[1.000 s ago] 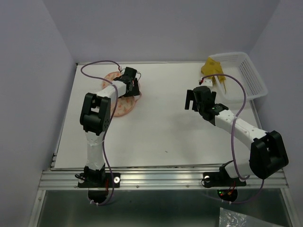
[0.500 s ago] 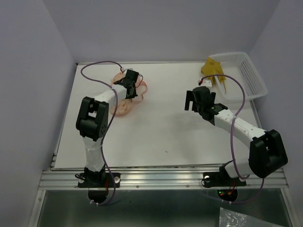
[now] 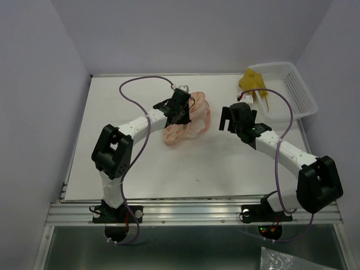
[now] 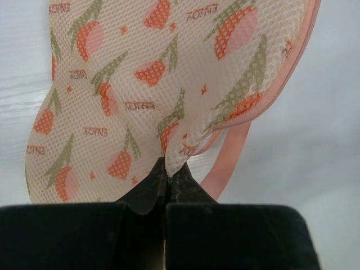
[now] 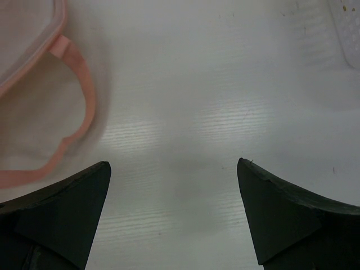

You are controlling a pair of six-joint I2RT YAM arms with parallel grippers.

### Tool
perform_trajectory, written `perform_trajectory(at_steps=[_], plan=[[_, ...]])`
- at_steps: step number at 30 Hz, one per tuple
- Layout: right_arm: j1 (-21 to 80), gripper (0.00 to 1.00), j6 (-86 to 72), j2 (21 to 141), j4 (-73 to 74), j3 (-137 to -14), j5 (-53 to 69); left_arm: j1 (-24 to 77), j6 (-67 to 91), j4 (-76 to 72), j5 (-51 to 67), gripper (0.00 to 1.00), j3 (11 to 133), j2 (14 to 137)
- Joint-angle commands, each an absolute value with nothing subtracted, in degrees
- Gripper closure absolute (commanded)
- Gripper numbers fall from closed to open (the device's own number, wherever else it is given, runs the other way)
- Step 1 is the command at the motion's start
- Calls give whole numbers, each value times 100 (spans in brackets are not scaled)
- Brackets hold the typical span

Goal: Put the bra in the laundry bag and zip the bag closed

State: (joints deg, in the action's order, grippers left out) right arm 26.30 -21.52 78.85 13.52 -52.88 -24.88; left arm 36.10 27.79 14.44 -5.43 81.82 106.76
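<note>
The laundry bag [image 3: 181, 134], a peach mesh case with orange print and pink edging, hangs tilted near the table's middle. My left gripper [image 3: 185, 111] is shut on it. In the left wrist view the jaws [image 4: 169, 169] pinch a fold of the bag's mesh [image 4: 140, 79] beside its pink loop [image 4: 228, 163]. The mustard-yellow bra [image 3: 252, 84] lies draped over the left edge of the white basket at the back right. Just right of the bag, my right gripper [image 3: 226, 119] stands open over bare table [image 5: 174, 169], and the bag's pink loop [image 5: 79, 84] shows at its upper left.
A white lattice basket [image 3: 295, 90] stands at the table's back right corner, its edge showing in the right wrist view [image 5: 349, 28]. Purple cables loop over both arms. Lilac walls close off the back and sides.
My left gripper closed on the laundry bag at the back left and carried it right, toward the table's middle and the right gripper. The right arm stayed put.
</note>
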Motion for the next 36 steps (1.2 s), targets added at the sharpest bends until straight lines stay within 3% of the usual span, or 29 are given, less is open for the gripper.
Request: perform_trajectory(at_steps=[1, 2, 5, 6, 8, 18, 24, 32, 36], plan=[[2637, 0, -2381, 7725, 1310, -5361, -2487, 3726, 3059, 1380, -45, 96, 8349, 10555], [2637, 0, -2408, 7743, 1318, -5353, -2479, 3753, 3041, 1441, -44, 93, 8402, 10608], [2637, 0, -2575, 7752, 1318, -5352, -2374, 3832, 2927, 1546, -26, 64, 8560, 10784], [2637, 0, -2636, 7761, 1310, -5353, -2216, 3849, 2883, 1547, 182, 40, 8604, 10810], [2637, 0, -2680, 7778, 1310, -5361, -2076, 3885, 2830, 1556, 202, 27, 8622, 10784], [2637, 0, -2970, 8015, 1283, -5335, -1547, 3937, 2497, 1801, 62, 26, 8938, 10977], [2637, 0, -3102, 8130, 1248, -5317, -1371, 4297, 1381, 2179, -158, 20, 9088, 11127], [2637, 0, -3041, 8042, 1248, -5142, -1336, 4535, 1142, 1987, -26, 20, 8148, 10617], [2637, 0, -2962, 8051, 1248, -5115, -1327, 4553, 1274, 2416, -702, 24, 8226, 10942]])
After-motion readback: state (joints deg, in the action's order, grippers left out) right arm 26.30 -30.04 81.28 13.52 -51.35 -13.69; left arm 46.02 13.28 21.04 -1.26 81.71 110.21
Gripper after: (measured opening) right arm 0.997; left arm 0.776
